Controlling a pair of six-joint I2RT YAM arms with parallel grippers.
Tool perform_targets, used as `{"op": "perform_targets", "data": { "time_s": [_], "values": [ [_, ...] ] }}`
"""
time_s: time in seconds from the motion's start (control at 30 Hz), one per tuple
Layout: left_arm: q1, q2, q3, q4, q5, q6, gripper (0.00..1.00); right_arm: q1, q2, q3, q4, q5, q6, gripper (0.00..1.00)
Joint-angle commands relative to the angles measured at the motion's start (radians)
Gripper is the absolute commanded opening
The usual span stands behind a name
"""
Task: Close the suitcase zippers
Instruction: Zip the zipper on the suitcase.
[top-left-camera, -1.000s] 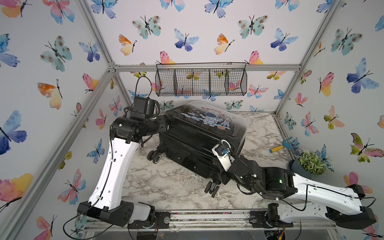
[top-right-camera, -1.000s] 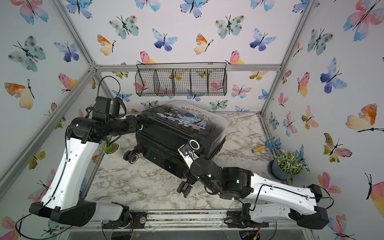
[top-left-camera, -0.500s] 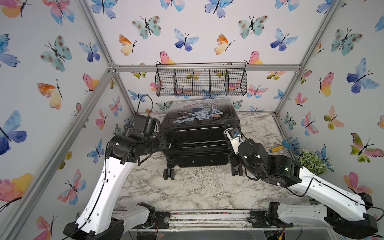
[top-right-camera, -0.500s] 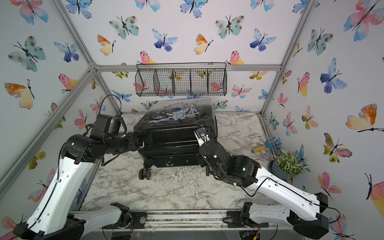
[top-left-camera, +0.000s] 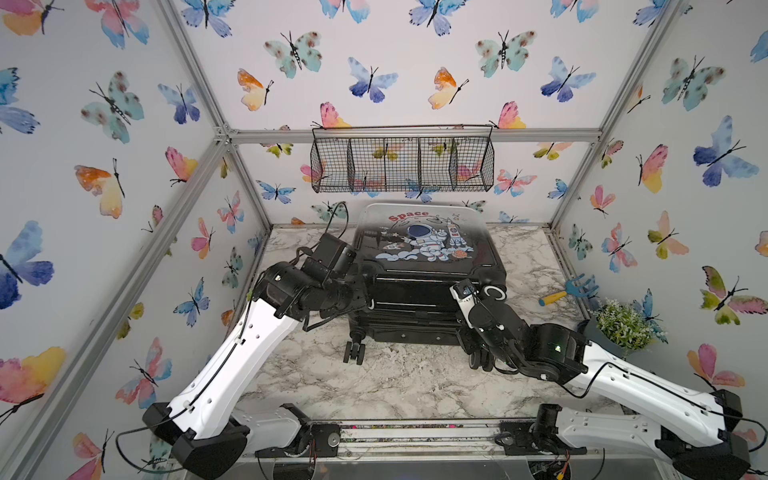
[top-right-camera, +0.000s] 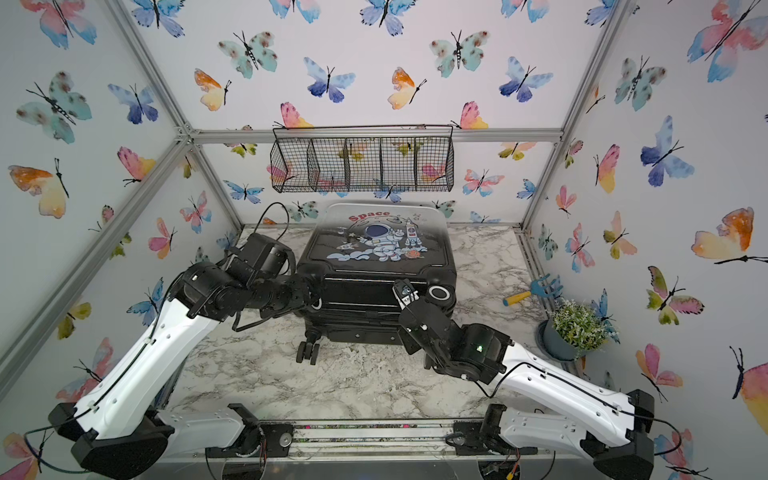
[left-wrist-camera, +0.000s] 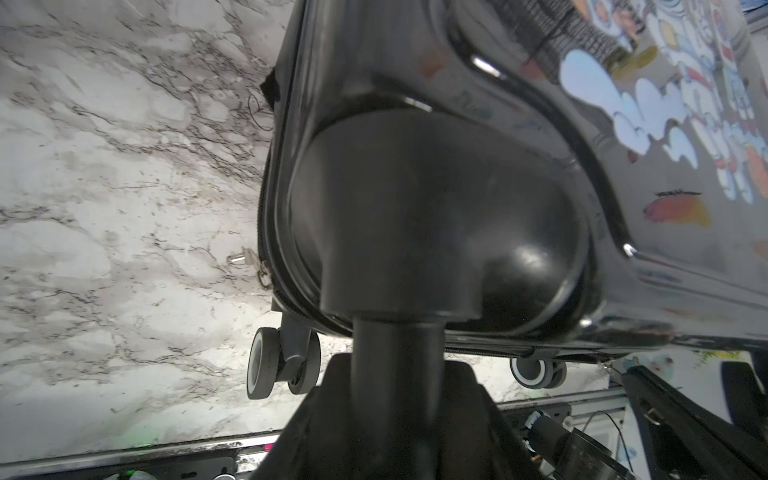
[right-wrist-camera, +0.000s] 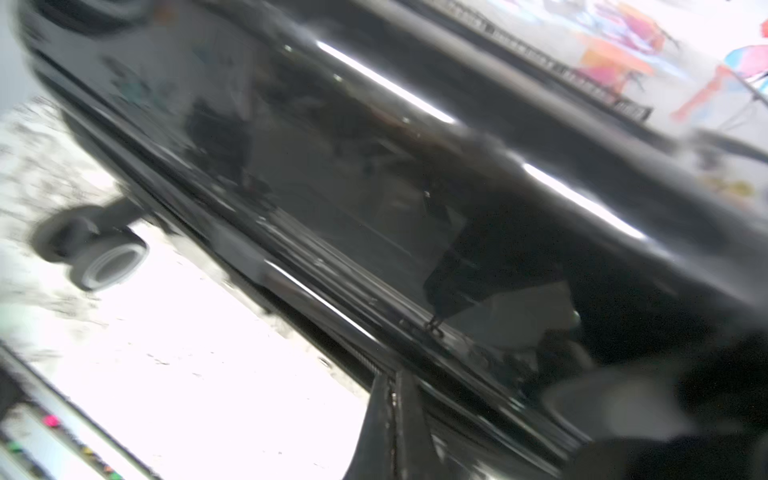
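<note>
At the back middle of the marble table (top-left-camera: 374, 386), the suitcase (top-left-camera: 419, 249) lies flat, print up and wheels (top-left-camera: 354, 352) frontward, below a wire basket (top-left-camera: 401, 164), with a rake (top-left-camera: 569, 291) and a plant (top-left-camera: 623, 324) well off to its right. The left gripper (top-left-camera: 365, 299) covers its front left corner, and its jaws, about half open, grip the suitcase. The right gripper (right-wrist-camera: 388, 382), fingers pressed together, meets the zippers (right-wrist-camera: 365, 357) by the front right wheel; 1 pull (left-wrist-camera: 243, 258) juts out on the left side.
</note>
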Motion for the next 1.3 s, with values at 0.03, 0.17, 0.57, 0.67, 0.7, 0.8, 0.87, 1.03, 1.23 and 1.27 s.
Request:
{"op": "perform_targets", "data": {
  "time_s": [0.03,0.17,0.57,0.67,0.7,0.8,0.87,1.03,1.23,1.27],
  "values": [
    [-0.071,0.048,0.115,0.194,0.201,0.013,0.00,0.042,-0.063,0.110,0.465,-0.161,0.068,0.03],
    [-0.107,0.070,0.108,0.263,0.229,-0.004,0.00,0.042,0.010,0.175,0.441,-0.221,0.058,0.03],
    [-0.242,0.173,0.224,0.219,0.184,0.004,0.00,0.019,0.087,0.071,0.811,-0.314,0.165,0.03],
    [-0.219,0.146,0.229,0.156,0.109,0.021,0.00,0.014,0.061,0.090,0.819,-0.272,0.168,0.04],
    [-0.218,0.134,0.216,0.168,0.108,0.017,0.00,0.011,0.065,0.095,0.818,-0.266,0.164,0.03],
    [-0.224,0.113,0.157,0.205,0.140,-0.006,0.00,0.002,0.103,0.097,0.830,-0.276,0.172,0.03],
    [-0.230,0.099,0.124,0.182,0.120,-0.005,0.00,-0.044,0.103,0.082,0.901,-0.322,0.212,0.04],
    [-0.134,-0.020,0.011,0.113,0.058,0.019,0.00,-0.069,0.092,0.239,0.762,-0.318,0.122,0.03],
    [-0.075,-0.069,-0.141,0.193,0.141,0.037,0.00,-0.083,0.031,0.256,0.428,-0.165,-0.069,0.03],
    [-0.074,-0.065,-0.140,0.194,0.144,0.041,0.00,-0.083,0.025,0.258,0.369,-0.131,-0.089,0.03]
  ]
}}
